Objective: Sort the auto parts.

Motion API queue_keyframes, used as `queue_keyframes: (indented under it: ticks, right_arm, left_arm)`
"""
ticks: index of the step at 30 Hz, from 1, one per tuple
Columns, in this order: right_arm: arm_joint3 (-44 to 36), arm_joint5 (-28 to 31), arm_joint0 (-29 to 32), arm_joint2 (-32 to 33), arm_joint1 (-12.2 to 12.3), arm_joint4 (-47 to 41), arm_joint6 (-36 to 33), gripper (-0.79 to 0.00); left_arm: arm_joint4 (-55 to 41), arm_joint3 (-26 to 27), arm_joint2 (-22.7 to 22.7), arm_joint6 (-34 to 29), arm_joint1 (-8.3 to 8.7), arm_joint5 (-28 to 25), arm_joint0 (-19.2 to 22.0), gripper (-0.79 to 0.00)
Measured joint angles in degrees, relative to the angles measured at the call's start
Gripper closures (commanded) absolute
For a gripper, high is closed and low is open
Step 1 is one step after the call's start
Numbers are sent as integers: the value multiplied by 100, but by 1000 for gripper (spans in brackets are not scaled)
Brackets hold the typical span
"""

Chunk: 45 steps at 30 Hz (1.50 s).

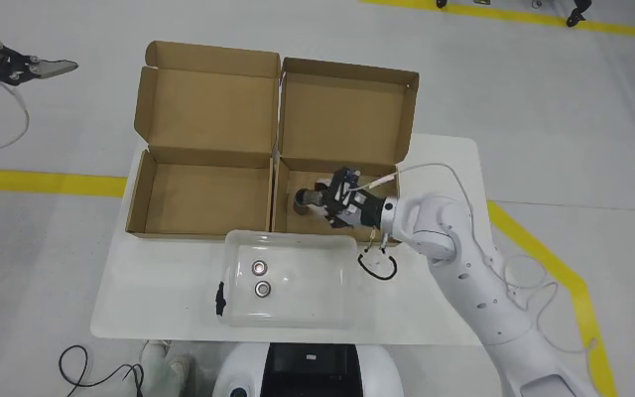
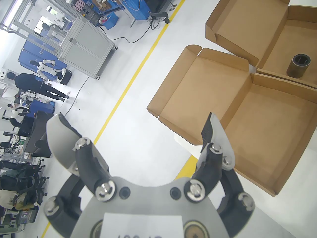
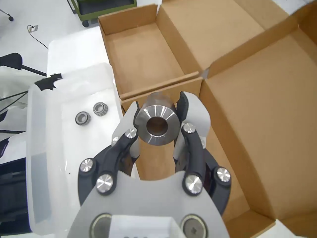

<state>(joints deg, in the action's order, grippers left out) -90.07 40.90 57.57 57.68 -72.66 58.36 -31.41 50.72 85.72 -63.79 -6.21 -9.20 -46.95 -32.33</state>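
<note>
The right tool [image 3: 159, 102] is clamped across a short, thick-walled grey steel sleeve [image 3: 168, 117] above the right-hand open brown cardboard box [image 3: 247, 125] at the back edge of the counter [image 1: 437, 288]. I'd judge it heavy, rigid and slick, best held mid-length on its sides. The left tool [image 2: 135, 125] hangs spread, beyond the counter's left edge.

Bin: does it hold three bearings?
No, just two bearings lie side by side on the floor of the bin.
</note>
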Motion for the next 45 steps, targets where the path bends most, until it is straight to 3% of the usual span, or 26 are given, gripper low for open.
queue_keyframes:
  ticks: [13, 34, 43, 45]
  right_arm:
    - [790, -911, -420, -313, -71, -200, -1103, 0]
    - [2186, -1701, -1633, -1545, -571, -315, -1919, -3]
    - [2625, -1708, -1863, -1802, -730, -386, -1985, -194]
    - [2697, -1726, -1911, -1860, -767, -381, -2006, -329]
  left_arm:
    - [0, 0, 0, 0, 0, 0, 0, -785]
    - [0, 0, 0, 0, 0, 0, 0, -785]
    - [0, 0, 0, 0, 0, 0, 0, -785]
    - [0, 0, 0, 0, 0, 0, 0, -785]
